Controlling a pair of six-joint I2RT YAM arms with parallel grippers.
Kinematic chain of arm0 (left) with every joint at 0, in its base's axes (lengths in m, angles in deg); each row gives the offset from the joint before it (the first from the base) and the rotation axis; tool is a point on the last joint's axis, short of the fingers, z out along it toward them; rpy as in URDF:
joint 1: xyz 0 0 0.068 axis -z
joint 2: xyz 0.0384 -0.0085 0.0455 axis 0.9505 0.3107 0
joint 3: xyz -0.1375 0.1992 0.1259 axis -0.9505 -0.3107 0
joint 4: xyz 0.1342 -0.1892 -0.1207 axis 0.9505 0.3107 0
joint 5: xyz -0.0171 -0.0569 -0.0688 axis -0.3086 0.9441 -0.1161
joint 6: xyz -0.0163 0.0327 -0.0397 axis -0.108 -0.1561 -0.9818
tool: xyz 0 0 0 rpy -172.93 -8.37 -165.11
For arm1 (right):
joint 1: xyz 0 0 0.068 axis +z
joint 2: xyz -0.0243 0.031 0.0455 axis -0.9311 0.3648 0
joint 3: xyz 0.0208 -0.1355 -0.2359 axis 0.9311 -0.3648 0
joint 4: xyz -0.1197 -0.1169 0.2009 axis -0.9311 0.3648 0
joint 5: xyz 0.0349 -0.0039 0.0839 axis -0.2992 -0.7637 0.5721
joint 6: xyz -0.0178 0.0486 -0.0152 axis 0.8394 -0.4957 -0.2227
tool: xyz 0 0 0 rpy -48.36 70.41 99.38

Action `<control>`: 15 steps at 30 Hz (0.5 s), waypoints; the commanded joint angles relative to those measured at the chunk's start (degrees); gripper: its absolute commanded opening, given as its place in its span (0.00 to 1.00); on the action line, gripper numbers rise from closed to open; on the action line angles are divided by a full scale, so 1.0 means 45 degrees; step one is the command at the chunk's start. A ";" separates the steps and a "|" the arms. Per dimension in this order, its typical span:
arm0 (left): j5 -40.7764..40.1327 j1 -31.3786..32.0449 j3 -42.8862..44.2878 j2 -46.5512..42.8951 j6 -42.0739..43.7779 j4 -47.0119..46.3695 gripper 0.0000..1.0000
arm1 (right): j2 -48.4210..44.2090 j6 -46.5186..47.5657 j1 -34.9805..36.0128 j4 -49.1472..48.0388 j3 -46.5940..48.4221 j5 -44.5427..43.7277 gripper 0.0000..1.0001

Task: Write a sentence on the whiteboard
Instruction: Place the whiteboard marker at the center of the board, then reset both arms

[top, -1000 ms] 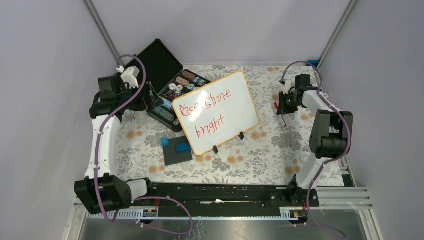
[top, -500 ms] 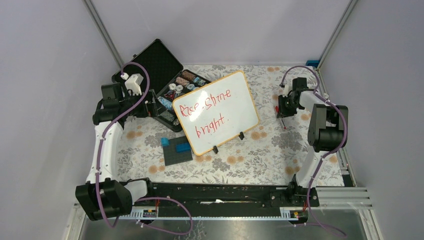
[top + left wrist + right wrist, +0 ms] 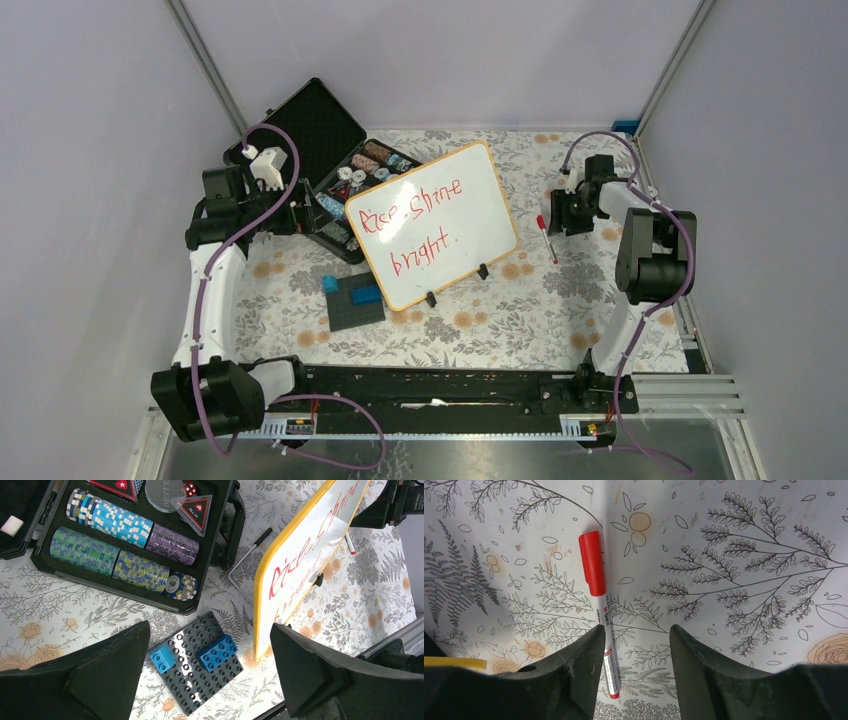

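table (image 3: 560, 300): covered edge to edge, as far as I can see, by a cloth printed with grey leaves and orange flowers.
whiteboard (image 3: 478, 190): stands on two small black feet around the middle, turned at an angle and leaning back.
case (image 3: 318, 128): black, open, at far left – just behind the whiteboard's left end.
plate (image 3: 348, 313): dark grey, studded, flat on the cloth at the whiteboard's near left.
marker (image 3: 547, 238): lies flat, right of the whiteboard and apart from it – red cap toward the far side.
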 commanded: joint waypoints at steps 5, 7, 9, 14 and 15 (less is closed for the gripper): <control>0.0639 -0.0026 0.1205 -0.0043 0.0252 0.0026 0.99 | -0.1484 0.0076 -0.0037 0.0929 0.0785 0.0817 0.68; 0.0368 0.0009 0.1557 0.0047 0.0297 0.0222 0.99 | -0.1959 0.0121 -0.0037 0.0980 0.0812 0.1187 0.77; 0.0112 0.0027 0.1964 0.0278 0.0537 0.0622 0.99 | -0.2344 0.0155 -0.0037 0.1194 0.0966 0.1447 0.90; -0.0940 0.0586 0.3345 0.1164 0.1264 0.1975 0.99 | -0.3688 0.0233 -0.0037 0.1976 0.1768 0.2267 1.00; -0.1422 0.1005 0.3671 0.1408 0.1461 0.2251 0.99 | -0.3980 0.0251 -0.0037 0.2079 0.1888 0.2503 1.00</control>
